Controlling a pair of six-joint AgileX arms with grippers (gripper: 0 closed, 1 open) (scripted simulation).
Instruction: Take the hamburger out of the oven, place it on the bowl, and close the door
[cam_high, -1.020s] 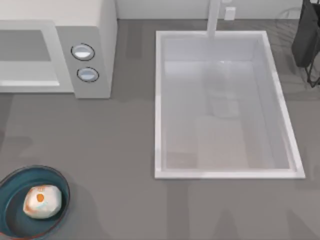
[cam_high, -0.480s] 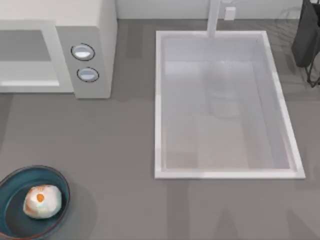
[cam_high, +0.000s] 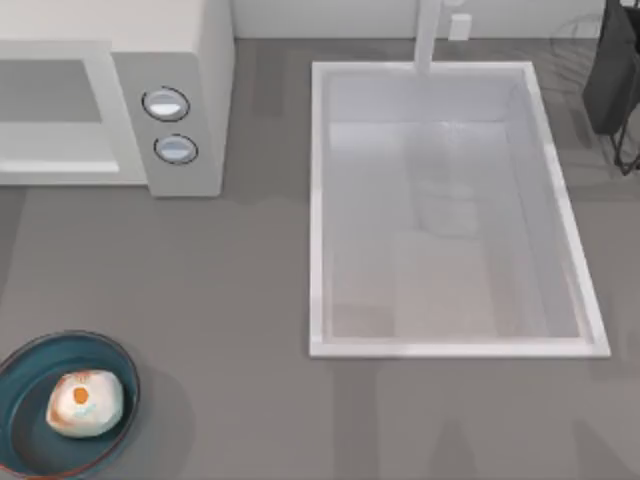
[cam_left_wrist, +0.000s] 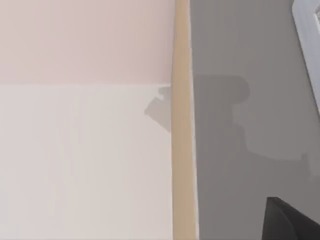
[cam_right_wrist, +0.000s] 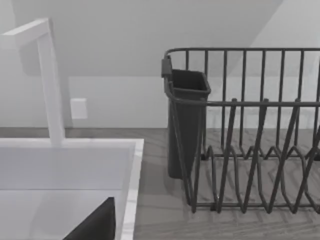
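The hamburger (cam_high: 86, 403) sits inside the bowl (cam_high: 30, 370) at the near left corner of the table (cam_high: 230, 300), well apart from the oven (cam_high: 170, 60) at the far left. The oven's door (cam_high: 55, 115) is open, the cavity showing beside the two round knobs (cam_high: 166, 104) in the top view. A large white sink (cam_high: 315, 220) with a faucet (cam_high: 428, 35) fills the table's middle and right, and a dark dish rack (cam_right_wrist: 240, 135) with a cutlery holder (cam_right_wrist: 186, 120) stands at the far right corner. Whether either gripper's fingers are spread or pressed together cannot be told — the left wrist view faces a pale surface and grey tabletop, the right wrist view faces sink and rack.
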